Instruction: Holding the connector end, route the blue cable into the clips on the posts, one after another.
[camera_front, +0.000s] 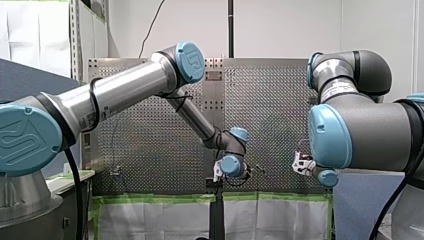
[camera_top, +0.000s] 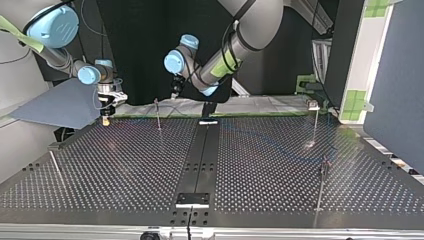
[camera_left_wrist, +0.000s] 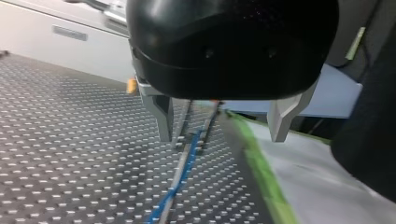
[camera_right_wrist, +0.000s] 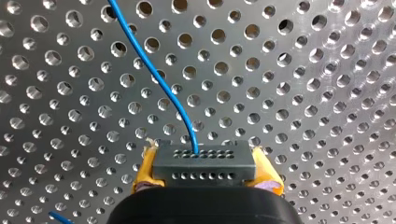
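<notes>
In the right wrist view my right gripper is shut with its yellow pads on a grey connector block. The blue cable leaves the block and curves away over the perforated plate. In the top view my right gripper hangs at the far left edge of the table. My left gripper stands open, its metal fingers low over the plate. A stretch of blue cable runs along a thin post just ahead of it. In the top view my left gripper hangs beside the far post.
More thin posts stand at the top view's right, near right and near left. A dark centre rail splits the perforated table. Green tape marks the table's edge beside my left gripper.
</notes>
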